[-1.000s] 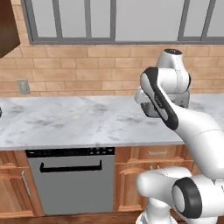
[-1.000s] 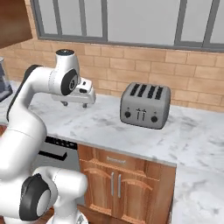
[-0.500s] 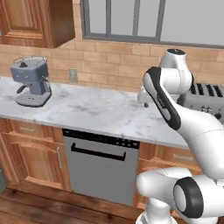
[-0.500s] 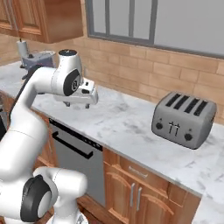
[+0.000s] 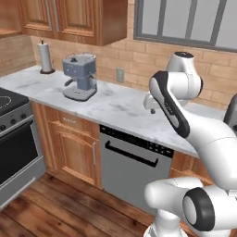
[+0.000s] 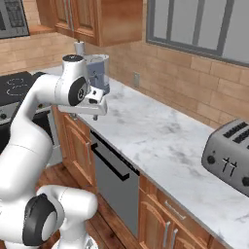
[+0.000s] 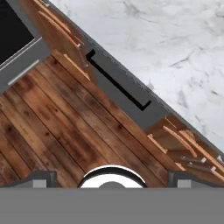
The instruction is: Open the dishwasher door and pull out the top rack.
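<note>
The dishwasher door [image 5: 132,183] is a plain grey panel under the marble counter, closed, with a thin dark bar handle [image 5: 131,154] and a black control strip above it. From the other side, the dishwasher door [image 6: 115,189] stands just right of my arm. From above, the hand view shows the dishwasher door [image 7: 131,98] edge-on with its handle [image 7: 116,83]. My gripper [image 6: 87,115] hangs over the floor, in front of the door and well apart from the handle. Its fingers stand wide apart with nothing between them. The top rack is hidden behind the closed door.
A blue-grey coffee machine [image 5: 79,76] and a paper towel roll [image 5: 45,56] stand on the counter to the left. An oven with a dark window [image 5: 16,139] lies further left. A toaster [image 6: 228,156] sits at the right. Wooden floor [image 7: 65,131] lies before the cabinets.
The whole picture has shifted: the base has moved, bringing the oven, coffee machine and more floor into view. The arm keeps its pose over the floor; the door stays closed.
</note>
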You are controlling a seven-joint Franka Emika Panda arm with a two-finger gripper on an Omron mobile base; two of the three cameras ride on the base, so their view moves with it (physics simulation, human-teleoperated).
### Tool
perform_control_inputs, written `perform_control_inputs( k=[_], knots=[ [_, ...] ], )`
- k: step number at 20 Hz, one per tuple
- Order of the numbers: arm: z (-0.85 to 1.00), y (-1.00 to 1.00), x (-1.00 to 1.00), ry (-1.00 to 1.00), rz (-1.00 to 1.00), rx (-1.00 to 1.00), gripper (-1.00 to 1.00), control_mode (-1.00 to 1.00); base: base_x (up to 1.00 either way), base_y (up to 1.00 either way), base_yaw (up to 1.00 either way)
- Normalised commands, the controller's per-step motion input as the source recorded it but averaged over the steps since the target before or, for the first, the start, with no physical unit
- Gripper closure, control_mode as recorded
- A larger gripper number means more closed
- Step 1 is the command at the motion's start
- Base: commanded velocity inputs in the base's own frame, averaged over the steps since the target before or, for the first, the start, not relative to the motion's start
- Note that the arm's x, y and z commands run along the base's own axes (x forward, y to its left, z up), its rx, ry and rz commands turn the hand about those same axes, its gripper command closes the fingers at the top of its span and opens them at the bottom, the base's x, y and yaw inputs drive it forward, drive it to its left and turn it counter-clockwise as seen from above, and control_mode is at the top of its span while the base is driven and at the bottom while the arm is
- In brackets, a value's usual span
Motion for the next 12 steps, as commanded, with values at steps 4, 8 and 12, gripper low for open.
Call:
perform_control_inputs(
  k=[4, 8, 12],
  knots=[
    [0.0, 0.0, 0.0, 0.0, 0.0, 0.0, -1.0, 1.0, 0.03, -0.49, 0.41],
    [0.0, 0.0, 0.0, 0.0, 0.0, 0.0, -1.0, 1.0, 0.07, -0.56, 0.39],
    [0.0, 0.0, 0.0, 0.0, 0.0, 0.0, -1.0, 1.0, 0.01, -0.68, 0.36]
  ],
)
